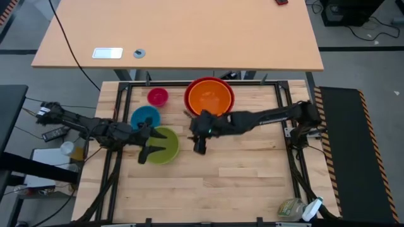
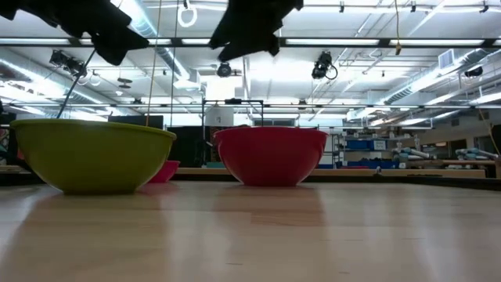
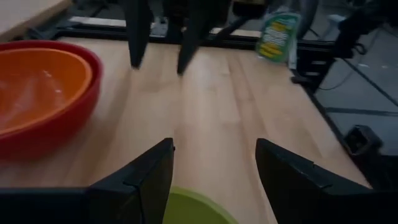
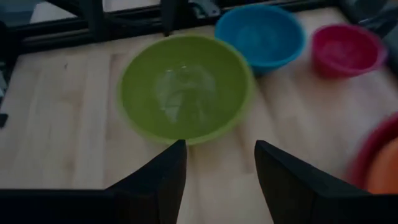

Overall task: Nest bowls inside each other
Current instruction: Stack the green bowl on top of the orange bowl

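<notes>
The orange bowl [image 1: 208,98] sits nested in the red bowl [image 1: 228,88] at the table's far middle. The small magenta bowl [image 1: 158,96], the blue bowl [image 1: 145,116] and the lime green bowl [image 1: 166,145] stand apart on the wood to the left of them. My left gripper [image 1: 148,146] hangs open over the green bowl's left rim, clear of it. My right gripper [image 1: 201,144] hangs open just right of the green bowl, pointing slantwise down at it [image 4: 183,87]. Nothing lies between either pair of fingers.
A green bottle [image 1: 291,208] lies at the table's near right corner. Black frame rails [image 1: 297,157] run along the table's sides. A second table [image 1: 189,31] stands beyond the far edge. Bare wood [image 1: 233,183] fills the near half.
</notes>
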